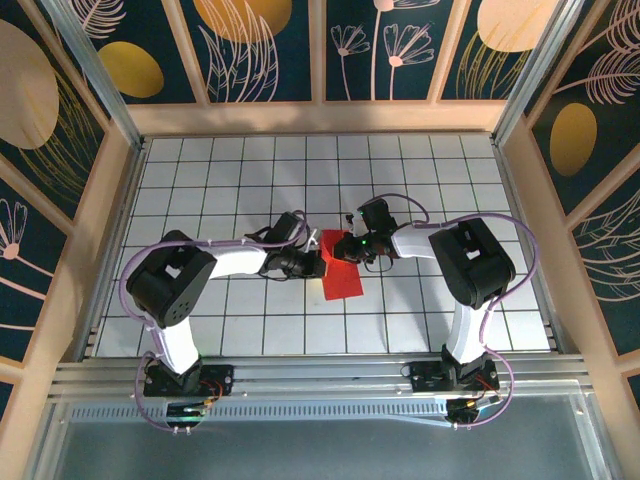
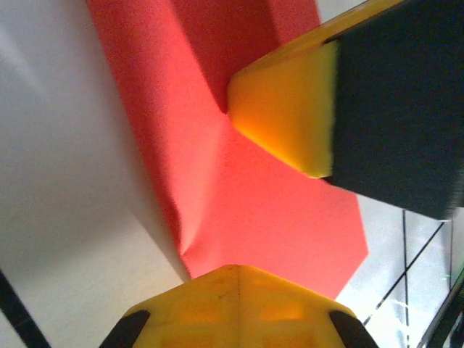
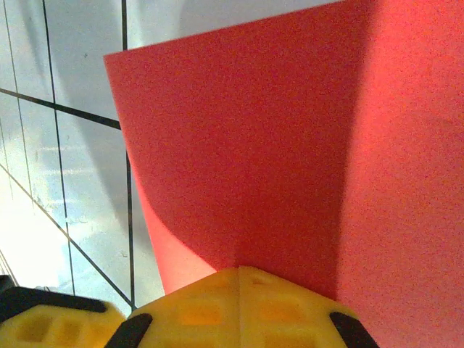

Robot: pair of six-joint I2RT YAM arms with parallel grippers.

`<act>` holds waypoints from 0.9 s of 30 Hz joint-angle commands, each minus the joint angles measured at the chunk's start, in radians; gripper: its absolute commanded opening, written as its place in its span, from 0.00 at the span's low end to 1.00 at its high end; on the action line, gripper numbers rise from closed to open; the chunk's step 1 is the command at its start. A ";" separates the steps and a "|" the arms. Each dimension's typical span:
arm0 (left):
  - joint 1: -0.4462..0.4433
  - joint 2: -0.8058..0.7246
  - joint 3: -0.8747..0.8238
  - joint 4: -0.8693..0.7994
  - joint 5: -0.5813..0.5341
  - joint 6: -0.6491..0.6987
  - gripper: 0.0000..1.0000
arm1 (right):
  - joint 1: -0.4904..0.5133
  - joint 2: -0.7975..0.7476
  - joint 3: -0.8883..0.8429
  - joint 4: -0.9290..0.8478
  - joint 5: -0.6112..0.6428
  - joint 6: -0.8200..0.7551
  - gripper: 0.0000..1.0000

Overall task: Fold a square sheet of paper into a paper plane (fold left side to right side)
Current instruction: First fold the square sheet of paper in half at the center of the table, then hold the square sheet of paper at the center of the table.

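Left gripper [image 1: 314, 264]: jaws were together, tip resting on the left edge of the red sheet of paper [image 1: 343, 280]. Right gripper [image 1: 353, 250]: jaws were also together, tip down on the sheet's upper part. Whether either one pinched any paper couldn't be told.

In the left wrist view the right gripper's yellow fingertip [image 2: 286, 119] touched the paper where several creases met. The left's own closed fingers sat at the paper's near edge.

The sheet lay near the middle of the white grid table [image 1: 200, 180], between the two grippers, and looked taller than wide from above. In the right wrist view a straight line split a shaded red area from a brighter one; fold or layer edge, unclear.
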 commanded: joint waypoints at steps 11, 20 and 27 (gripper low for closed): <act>-0.036 0.070 0.021 -0.039 -0.066 0.013 0.00 | 0.009 0.007 0.048 -0.123 0.079 -0.021 0.02; -0.069 0.077 -0.002 -0.051 -0.121 -0.025 0.00 | -0.007 -0.132 0.130 -0.236 0.145 -0.053 0.22; -0.080 0.062 0.001 -0.051 -0.135 -0.044 0.00 | 0.009 -0.276 0.000 -0.286 0.149 -0.022 0.06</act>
